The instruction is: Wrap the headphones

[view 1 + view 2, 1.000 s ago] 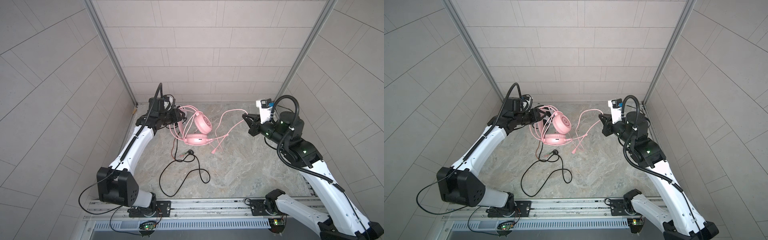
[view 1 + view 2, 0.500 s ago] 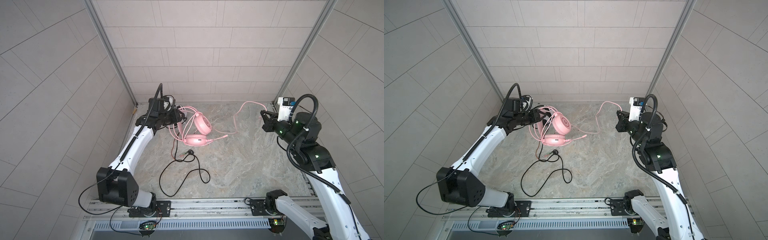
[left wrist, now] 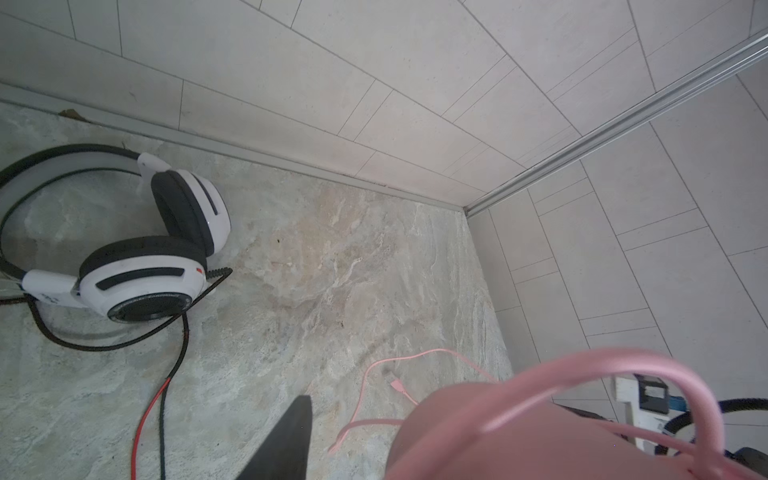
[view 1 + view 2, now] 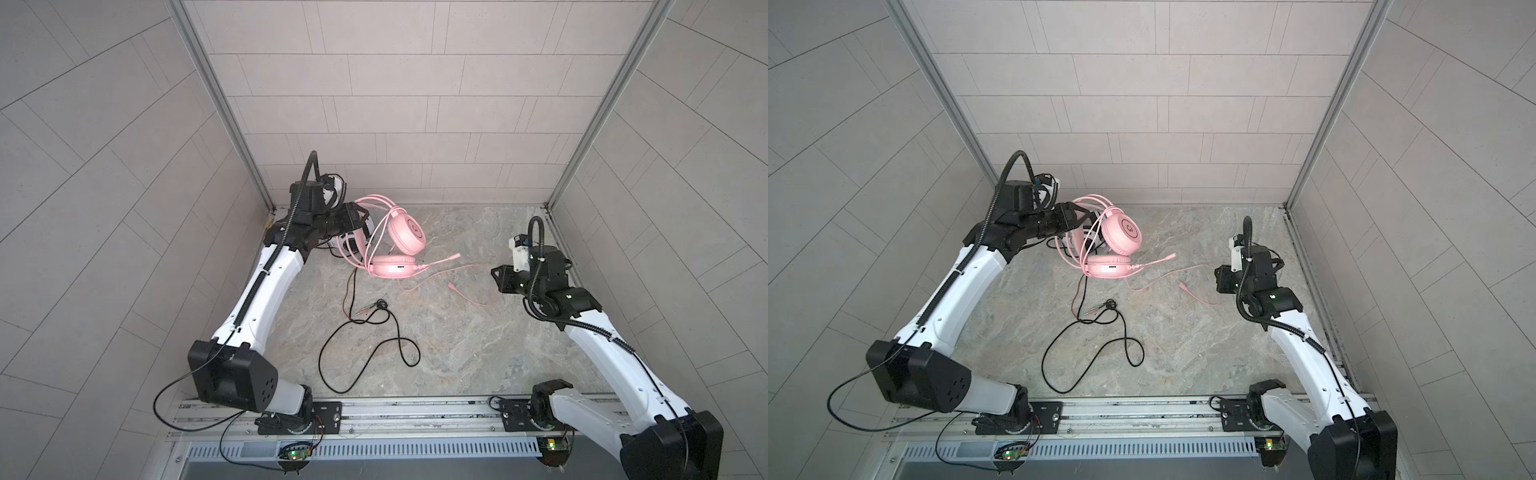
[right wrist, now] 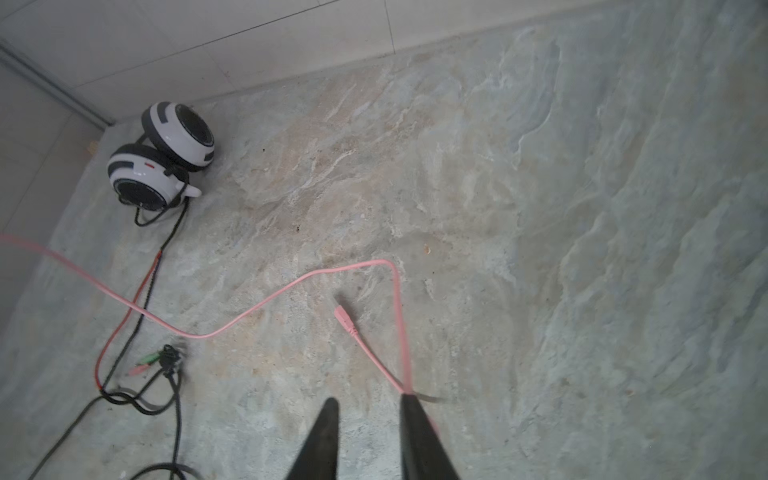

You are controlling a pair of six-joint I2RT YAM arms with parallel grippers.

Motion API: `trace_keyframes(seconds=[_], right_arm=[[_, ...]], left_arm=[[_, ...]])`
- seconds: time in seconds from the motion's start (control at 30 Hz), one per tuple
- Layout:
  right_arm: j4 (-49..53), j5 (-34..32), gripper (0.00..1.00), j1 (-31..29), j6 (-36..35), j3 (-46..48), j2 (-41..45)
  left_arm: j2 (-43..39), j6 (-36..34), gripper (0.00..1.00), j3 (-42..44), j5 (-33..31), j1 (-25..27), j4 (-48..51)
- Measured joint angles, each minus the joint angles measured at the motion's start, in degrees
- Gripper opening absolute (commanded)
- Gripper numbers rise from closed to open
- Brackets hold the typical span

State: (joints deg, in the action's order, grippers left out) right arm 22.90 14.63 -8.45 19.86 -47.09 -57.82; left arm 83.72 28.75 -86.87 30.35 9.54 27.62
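In both top views my left gripper (image 4: 358, 215) is shut on the headband of the pink headphones (image 4: 406, 235), which hang from it with the lower ear cup (image 4: 1108, 266) above the floor. In the left wrist view one dark finger (image 3: 291, 440) shows; a blurred pink ear cup hides the other. The pink cable (image 4: 440, 274) lies loose on the floor, its plug (image 5: 343, 318) just ahead of my right gripper (image 5: 370, 401). That gripper is open and holds nothing; the cable passes beside one fingertip. The white-and-black headphones (image 3: 137, 266) rest near the back left corner, trailing a black cable (image 4: 374, 336).
The black cable's plugs (image 5: 158, 361) and loops (image 4: 1100, 345) sprawl over the middle of the stone floor (image 4: 478, 353). Tiled walls close in the back and both sides. A metal rail (image 4: 395, 415) carrying the arm bases runs along the front.
My right gripper pulled the pink cable out toward the back right, then opened and let it go; the cable has dropped to the floor. The left arm has lifted the headphones a little.
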Motion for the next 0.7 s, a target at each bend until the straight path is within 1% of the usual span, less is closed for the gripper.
trace_keyframes(seconds=[0.03,0.1,0.2,0.27,0.33,0.37,0.4,0.47,0.57,0.6,0.63,0.7], right_arm=[[-0.28,-0.04,0.53,0.0,-0.09,0.42,0.02],[-0.68,-0.57,0.57,0.0,-0.04,0.74,0.17],[-2.91,-0.61,0.58,0.02,-0.13,1.4,1.27],[-5.7,1.09,0.59,0.09,-0.04,2.12,1.75],[-10.95,4.59,0.61,-0.46,0.24,3.56,0.85],[-13.88,6.19,0.63,-1.22,0.39,4.39,-0.13],[-16.94,7.78,0.7,-2.47,0.61,5.25,-1.86],[-21.86,9.97,0.72,-5.66,0.57,6.29,-6.32],[-27.67,11.02,0.73,-10.51,-0.28,6.88,-13.25],[-29.92,11.61,0.96,-11.58,-0.35,6.88,-15.85],[-32.15,11.87,0.99,-12.07,-0.57,6.88,-18.03],[-35.71,11.34,0.99,-12.7,-2.12,7.06,-21.33]], left_arm=[[0.61,-0.11,0.0,-1.62,0.02,0.15,0.85],[1.99,-0.5,0.0,-5.03,-0.07,0.46,3.02],[3.78,-1.16,0.0,-9.07,-0.44,0.83,5.88],[4.55,-1.49,0.0,-10.75,-0.9,1.25,7.58],[5.44,-1.84,0.0,-12.68,-1.44,1.92,9.94],[5.88,-1.95,0.0,-13.6,-1.6,2.25,10.8],[6.47,-2.23,0.0,-14.8,-1.73,2.67,11.74],[7.67,-2.6,0.0,-17.11,-1.88,3.43,13.18],[9.27,-2.93,0.0,-20.06,-2.01,4.44,14.95],[9.7,-2.97,0.0,-21.05,-2.03,4.55,15.78],[10.16,-3.02,0.0,-22.05,-2.01,4.76,16.55],[11.13,-3.37,0.0,-24.39,-1.97,4.94,18.21]])
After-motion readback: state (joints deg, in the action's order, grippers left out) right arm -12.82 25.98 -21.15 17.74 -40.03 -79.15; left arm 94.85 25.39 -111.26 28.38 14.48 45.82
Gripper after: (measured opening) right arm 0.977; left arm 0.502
